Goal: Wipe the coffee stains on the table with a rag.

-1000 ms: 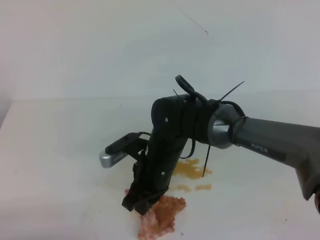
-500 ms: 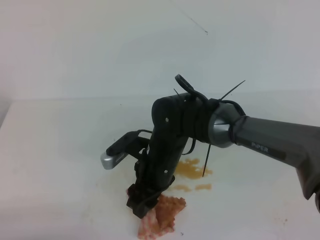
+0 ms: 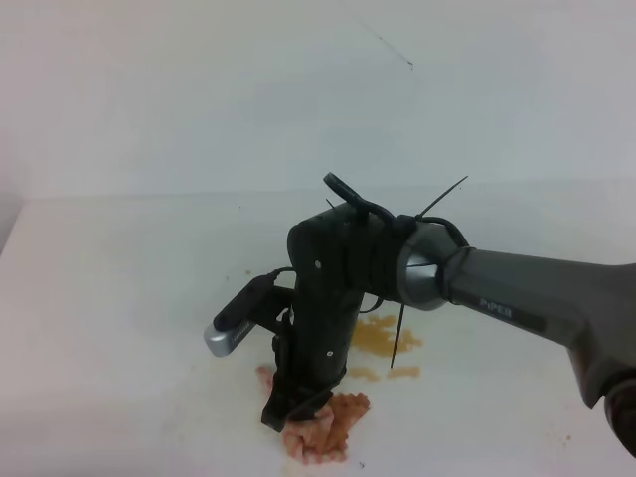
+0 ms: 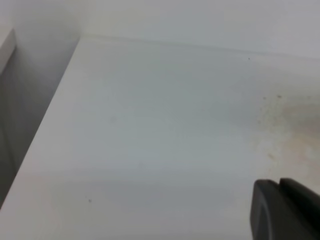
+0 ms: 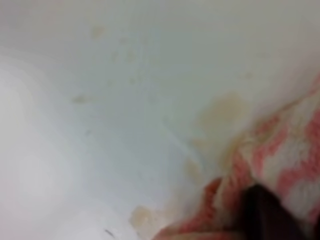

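Where the right gripper [image 3: 291,412] meets the table [image 3: 119,298], we see its dark jaws pressed down into the rag [image 3: 323,427], clenched on the striped cloth at its left edge. The right wrist view, blurred, shows a dark finger [image 5: 267,217] buried in pink-and-white folds [image 5: 280,165], so we cannot tell how narrow the gap is. The rag lies bunched at the near edge of the scene, near the middle. Just beyond it, to the right, sits the amber puddle of the coffee stains [image 3: 383,338], with two small patches nearer us. Faint tan smears [image 5: 220,112] lie beside the cloth. Of the left gripper [image 4: 285,210] we see only a dark corner over speckled white tabletop, so we cannot tell its state.
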Robot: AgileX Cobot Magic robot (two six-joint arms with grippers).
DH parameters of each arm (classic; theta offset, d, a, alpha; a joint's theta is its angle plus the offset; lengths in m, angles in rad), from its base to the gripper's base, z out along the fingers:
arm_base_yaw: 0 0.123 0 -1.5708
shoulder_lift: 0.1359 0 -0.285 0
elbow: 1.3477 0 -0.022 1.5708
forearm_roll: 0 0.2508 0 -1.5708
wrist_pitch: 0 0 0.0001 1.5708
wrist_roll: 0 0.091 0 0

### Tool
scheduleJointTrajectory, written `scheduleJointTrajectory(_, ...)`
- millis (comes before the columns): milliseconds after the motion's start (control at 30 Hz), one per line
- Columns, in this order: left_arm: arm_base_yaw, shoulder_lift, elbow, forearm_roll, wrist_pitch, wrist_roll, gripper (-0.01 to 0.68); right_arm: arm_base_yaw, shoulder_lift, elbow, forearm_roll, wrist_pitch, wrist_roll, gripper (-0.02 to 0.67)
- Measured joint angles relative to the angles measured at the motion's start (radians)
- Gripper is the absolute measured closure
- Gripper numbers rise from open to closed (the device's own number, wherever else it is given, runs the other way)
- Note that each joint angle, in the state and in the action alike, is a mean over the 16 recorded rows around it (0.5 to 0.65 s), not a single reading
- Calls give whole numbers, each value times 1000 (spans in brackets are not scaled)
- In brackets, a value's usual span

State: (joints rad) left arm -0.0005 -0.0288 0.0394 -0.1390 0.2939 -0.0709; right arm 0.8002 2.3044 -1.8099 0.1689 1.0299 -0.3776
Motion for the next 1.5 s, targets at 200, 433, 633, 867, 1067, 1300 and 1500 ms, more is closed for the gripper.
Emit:
scheduleJointTrajectory(200, 0, 0, 0, 0, 0, 0, 672, -30, 1, 0, -11, -11, -9, 646)
scheduleJointTrajectory(433, 0, 0, 0, 0, 0, 0, 672, -112, 1, 0, -23, -25, -7, 645)
scheduleJointTrajectory(633, 0, 0, 0, 0, 0, 0, 672, -207, 1, 0, -30, -34, -4, 645)
scheduleJointTrajectory(867, 0, 0, 0, 0, 0, 0, 672, -293, 2, 0, -22, -35, -14, 645)
scheduleJointTrajectory(1067, 0, 0, 0, 0, 0, 0, 672, -307, 4, 0, 55, -34, -63, 647)
scheduleJointTrajectory(1300, 0, 0, 0, 0, 0, 0, 672, -230, 6, 1, 156, -40, -132, 649)
scheduleJointTrajectory(1500, 0, 2, -2, 0, 0, 0, 672, -122, 7, 1, 198, -50, -164, 649)
